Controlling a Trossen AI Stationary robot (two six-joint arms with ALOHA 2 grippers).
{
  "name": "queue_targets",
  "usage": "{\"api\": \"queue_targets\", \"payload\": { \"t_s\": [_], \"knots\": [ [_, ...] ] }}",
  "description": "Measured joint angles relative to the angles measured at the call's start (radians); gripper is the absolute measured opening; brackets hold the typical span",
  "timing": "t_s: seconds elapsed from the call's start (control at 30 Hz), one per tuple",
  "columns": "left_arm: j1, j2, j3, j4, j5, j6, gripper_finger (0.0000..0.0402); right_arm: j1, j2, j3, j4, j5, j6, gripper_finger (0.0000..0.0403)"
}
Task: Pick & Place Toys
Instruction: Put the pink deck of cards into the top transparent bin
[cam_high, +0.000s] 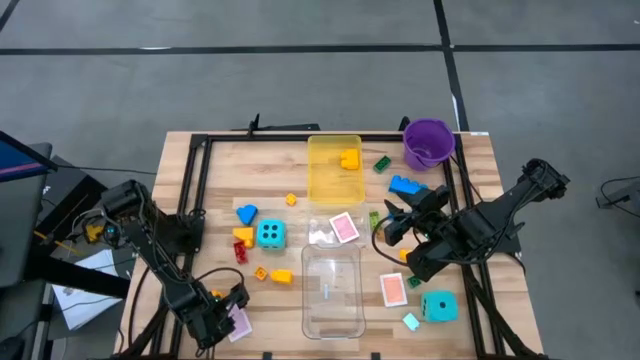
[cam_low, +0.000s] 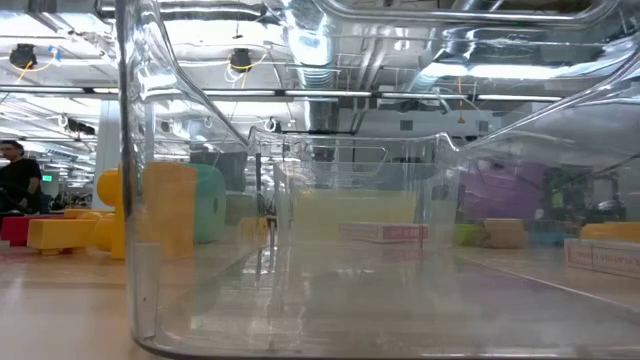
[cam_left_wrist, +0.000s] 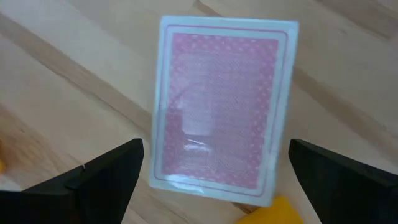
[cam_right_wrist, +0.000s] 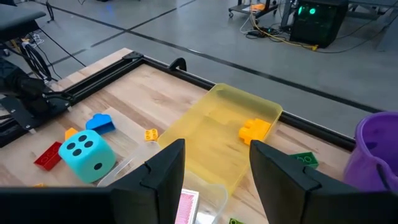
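My left gripper (cam_high: 228, 310) is open at the table's near left. It hovers over a pink-backed playing card (cam_left_wrist: 221, 106) that lies flat on the wood, one finger on either side of it. My right gripper (cam_high: 392, 225) is open and empty right of centre, above the table; it also shows in the right wrist view (cam_right_wrist: 217, 168). Two more cards (cam_high: 345, 228) (cam_high: 393, 290) lie near the clear tray (cam_high: 333, 300). One cyan die (cam_high: 271, 235) stands left of centre, another (cam_high: 439, 307) at the near right. A yellow brick (cam_high: 349, 158) lies in the yellow tray (cam_high: 330, 185).
A purple bucket (cam_high: 429, 143) stands at the far right. Loose bricks lie around: blue (cam_high: 406, 185), blue (cam_high: 247, 213), red (cam_high: 240, 251), yellow (cam_high: 281, 275), green (cam_high: 382, 164). A black frame (cam_high: 190, 190) edges the table. A yellow piece (cam_left_wrist: 280, 211) lies beside the card.
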Motion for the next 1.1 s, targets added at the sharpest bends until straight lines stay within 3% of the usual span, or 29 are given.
{"api": "queue_targets", "payload": {
  "t_s": [0.27,0.5,0.87,1.1],
  "knots": [
    [0.062,0.0,-0.002,0.042,0.105,0.022,0.0397,0.0,0.0,0.0,0.001,0.0,-0.015,0.0173],
    [0.079,-0.004,-0.084,0.142,0.175,0.017,0.0394,0.0,0.0,0.0,0.001,0.0,-0.019,0.0173],
    [0.074,-0.004,-0.101,0.165,0.18,-0.007,0.03,0.0,0.0,0.001,0.005,0.0,-0.019,0.0173],
    [0.074,-0.03,-0.106,0.164,0.177,-0.091,0.0302,0.0,0.0,0.001,0.008,0.0,-0.019,0.0173]
  ]
}}
